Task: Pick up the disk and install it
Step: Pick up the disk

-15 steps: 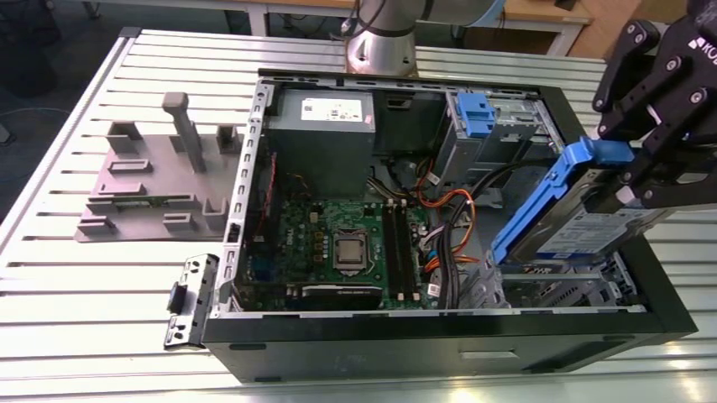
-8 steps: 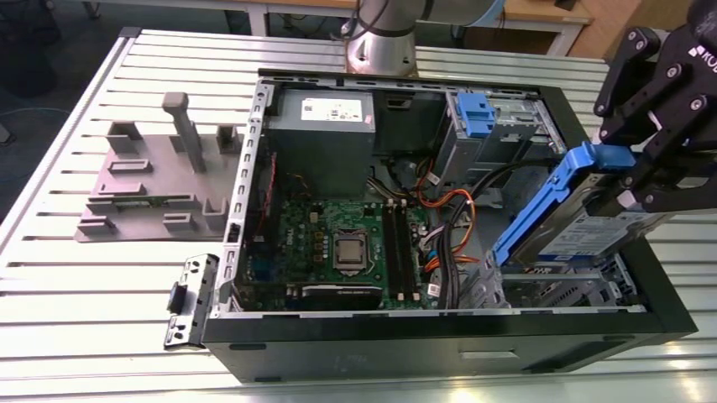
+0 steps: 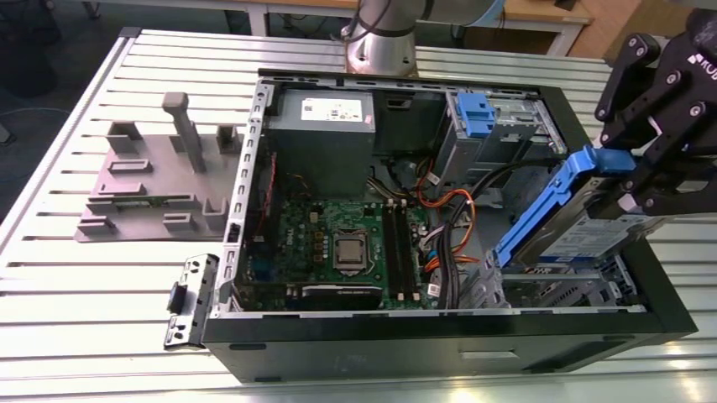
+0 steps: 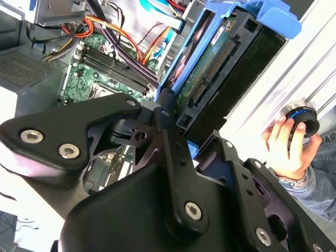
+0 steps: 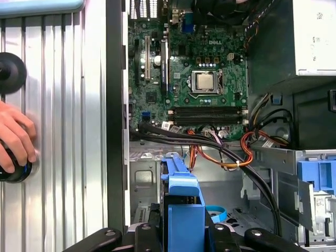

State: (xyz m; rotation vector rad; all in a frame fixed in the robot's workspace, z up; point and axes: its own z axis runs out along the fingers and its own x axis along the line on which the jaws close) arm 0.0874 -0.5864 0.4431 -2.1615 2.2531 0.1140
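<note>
Black robot gripper (image 3: 661,180) clamped on silver metal disk (image 3: 594,227) in blue plastic bracket, tilted over open black computer case (image 3: 448,336), green motherboard (image 3: 336,243) at nine o'clock of the disk in the exterior view, a person's hand (image 4: 286,149) on the ribbed metal table (image 3: 90,285).

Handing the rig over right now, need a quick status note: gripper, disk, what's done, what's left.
Gripper: shut on the disk, holding it tilted by its blue bracket.
Disk: lifted, over the drive cage in the open computer case, at the exterior view's right. In the second wrist view its connector edge is exposed.
Done: pick-up.
Left: the disk is not seated in the cage yet.
Note: a person's hand rests on a round knob on the table beside the case.
</note>
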